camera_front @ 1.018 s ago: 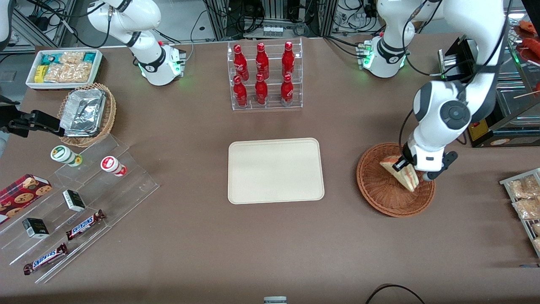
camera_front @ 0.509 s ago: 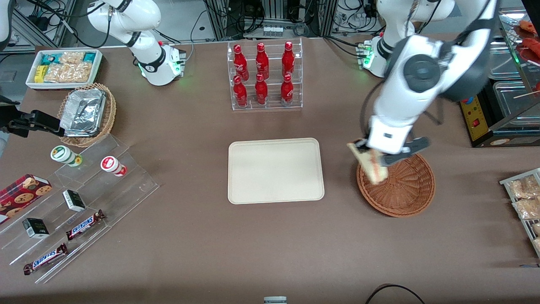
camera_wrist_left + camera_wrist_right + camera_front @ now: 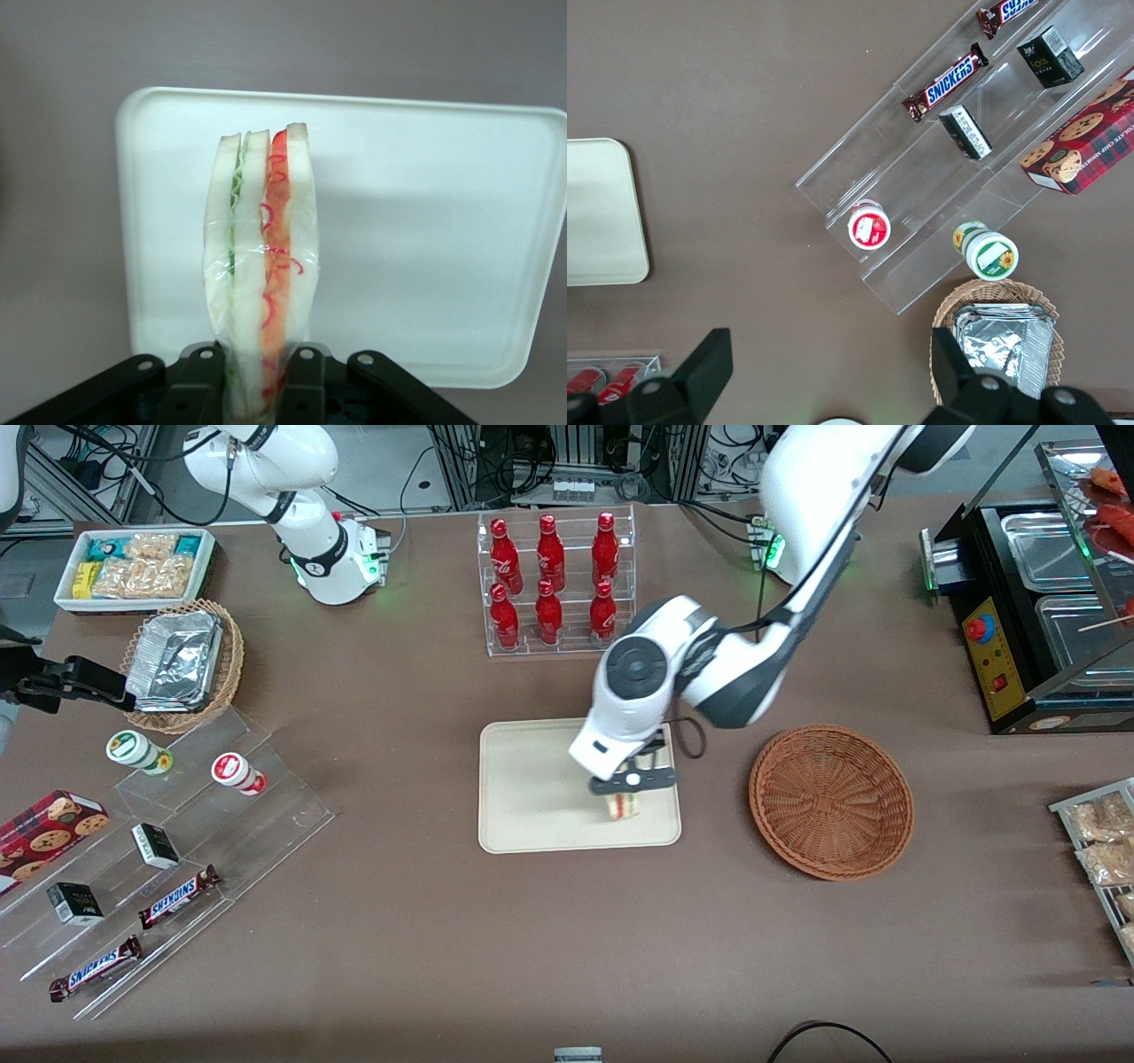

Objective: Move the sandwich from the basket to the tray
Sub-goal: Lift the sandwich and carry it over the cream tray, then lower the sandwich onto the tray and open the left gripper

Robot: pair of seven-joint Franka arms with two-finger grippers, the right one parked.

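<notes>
Soft white-bread triangular sandwich (image 3: 261, 266), light and squashy, hangs mid-frame above the cream rectangular plastic tray (image 3: 532, 779), the tool (image 3: 627, 790) clamped gently across its flat faces; harder pinching would likely crush it.

Robot lab staged as snack shop: cola bottle rack (image 3: 556, 584), Snickers bars (image 3: 180, 895) on clear stepped stand, cable racks past edge.

The gripper (image 3: 625, 790) hides most of the sandwich (image 3: 625, 806) from the front. At the tray's (image 3: 425, 230) three o'clock, the wrist view shows its rim.
</notes>
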